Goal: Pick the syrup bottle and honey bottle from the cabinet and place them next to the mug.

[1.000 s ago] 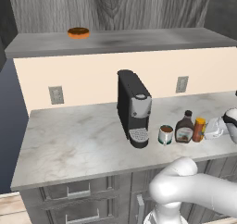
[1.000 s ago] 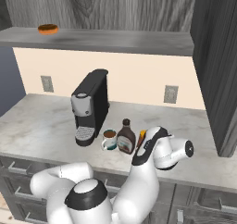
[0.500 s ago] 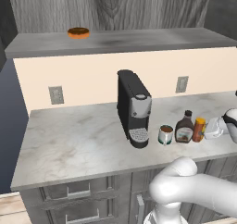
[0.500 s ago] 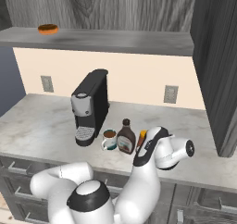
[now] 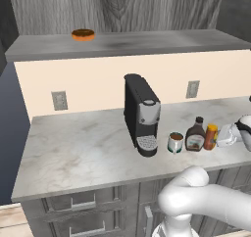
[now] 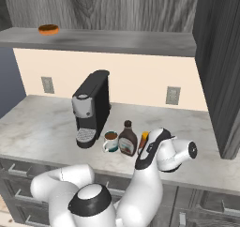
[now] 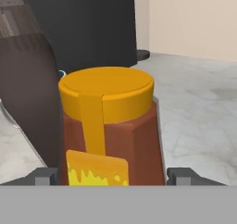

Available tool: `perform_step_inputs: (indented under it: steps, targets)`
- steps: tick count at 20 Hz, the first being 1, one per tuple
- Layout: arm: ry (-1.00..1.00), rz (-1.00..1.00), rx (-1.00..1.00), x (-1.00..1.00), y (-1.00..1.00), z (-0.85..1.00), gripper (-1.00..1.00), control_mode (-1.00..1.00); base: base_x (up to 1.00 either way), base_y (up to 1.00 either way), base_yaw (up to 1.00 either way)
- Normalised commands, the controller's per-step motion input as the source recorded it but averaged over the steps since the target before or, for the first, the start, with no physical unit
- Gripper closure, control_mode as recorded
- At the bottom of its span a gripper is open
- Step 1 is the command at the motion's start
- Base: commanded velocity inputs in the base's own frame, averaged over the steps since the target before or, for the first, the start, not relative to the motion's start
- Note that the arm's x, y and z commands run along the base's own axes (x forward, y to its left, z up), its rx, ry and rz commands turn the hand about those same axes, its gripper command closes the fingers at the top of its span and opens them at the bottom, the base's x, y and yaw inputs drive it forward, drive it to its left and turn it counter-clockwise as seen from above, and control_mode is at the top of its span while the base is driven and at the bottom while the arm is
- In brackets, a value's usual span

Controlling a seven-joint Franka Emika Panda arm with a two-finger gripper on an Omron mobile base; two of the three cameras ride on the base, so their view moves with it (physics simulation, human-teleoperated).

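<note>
My claw [image 7: 111,174] stands spread wide, its 2 fingertips [image 7: 45,176] flanking the honey bottle [image 7: 110,130] without clenching it. That bottle stands upright on the marble counter [image 5: 88,143], just beside the syrup bottle [image 5: 195,134], which stands next to the mug [image 5: 175,142] by the coffee machine [image 5: 141,113].

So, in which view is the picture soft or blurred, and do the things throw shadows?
Hand view: the honey bottle looms close and looks soft, the syrup bottle beside it a dark blur. Left base view: sharper, even light, no visible shadow under the coffee machine. Right base view: no glare on the counter.
</note>
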Motion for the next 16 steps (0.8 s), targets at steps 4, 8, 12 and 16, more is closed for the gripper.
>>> perform_step_inputs:
  steps: [4, 8, 12, 16]
  targets:
    - [0.0, 0.0, 0.0, 0.0, 0.0, 0.0, -1.0, -1.0, 0.0, 0.0, 0.0]
    - [0.0, 0.0, 0.0, 0.0, 0.0, 0.0, -1.0, -1.0, 0.0, 0.0, 0.0]
    - [0.0, 0.0, 0.0, 0.0, 0.0, 0.0, -1.0, -1.0, 0.0, 0.0, 0.0]
    - [0.0, 0.0, 0.0, 0.0, 0.0, 0.03, -1.0, -1.0, 0.0, 0.0, 0.0]
